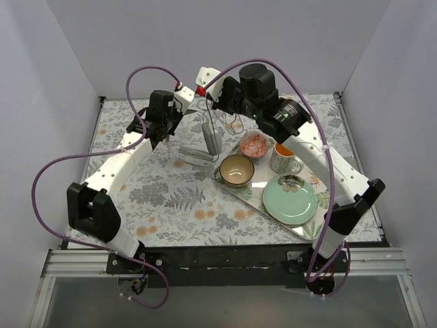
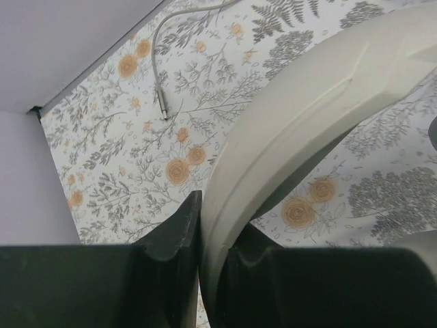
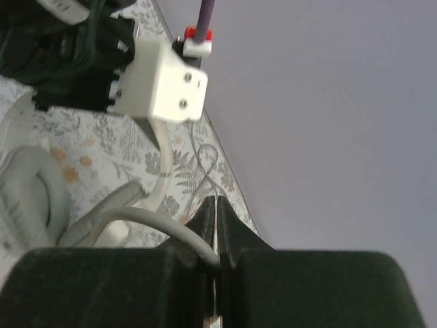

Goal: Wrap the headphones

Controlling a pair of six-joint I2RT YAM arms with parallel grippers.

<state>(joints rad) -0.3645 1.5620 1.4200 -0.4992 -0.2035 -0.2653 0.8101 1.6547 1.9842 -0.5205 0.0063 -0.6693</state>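
Note:
The light grey-white headphones (image 1: 199, 147) are at the back middle of the table, earcups down. My left gripper (image 1: 179, 109) is shut on the wide headband (image 2: 287, 130), which runs between its two black fingers (image 2: 174, 236). My right gripper (image 1: 217, 102) is shut on the thin grey cable (image 3: 160, 229), which enters its closed jaws from the left. An earcup (image 3: 27, 195) shows at the left of the right wrist view. The cable's plug end (image 2: 162, 109) lies loose on the floral cloth.
A tray (image 1: 254, 199) at the right holds a green plate (image 1: 290, 199), a brown bowl (image 1: 236, 169), a patterned bowl (image 1: 255, 144) and a mug (image 1: 283, 160). White walls close the back and sides. The left wrist's white camera block (image 3: 167, 82) hangs near my right gripper.

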